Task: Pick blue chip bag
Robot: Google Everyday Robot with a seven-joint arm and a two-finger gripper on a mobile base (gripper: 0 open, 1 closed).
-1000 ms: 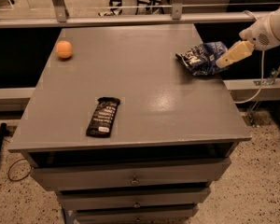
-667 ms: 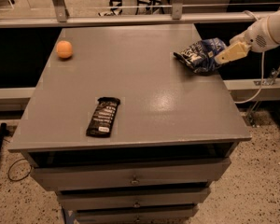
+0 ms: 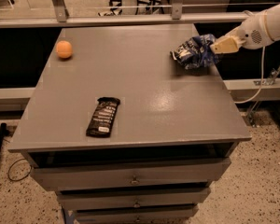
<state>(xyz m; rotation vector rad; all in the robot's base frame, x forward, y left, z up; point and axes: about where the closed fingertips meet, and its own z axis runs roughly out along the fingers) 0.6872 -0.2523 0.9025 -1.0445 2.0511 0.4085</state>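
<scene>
The blue chip bag (image 3: 192,53), crumpled dark-blue foil with white lettering, is at the far right of the grey table (image 3: 144,92). My gripper (image 3: 215,47) reaches in from the right on a white arm (image 3: 266,29). Its cream fingers (image 3: 225,45) are closed on the bag's right edge. The bag hangs from them slightly above the tabletop, with a faint shadow below it.
An orange ball (image 3: 64,49) lies at the far left of the table. A flat black bar wrapper (image 3: 103,116) lies near the front left. Drawers (image 3: 133,178) sit below the tabletop. A metal rail (image 3: 130,18) runs behind the table. A cable (image 3: 261,78) hangs at the right.
My gripper has moved a little left and up, and the blue chip bag has moved with it, rising off the tabletop. The ball and the bar wrapper have not moved.
</scene>
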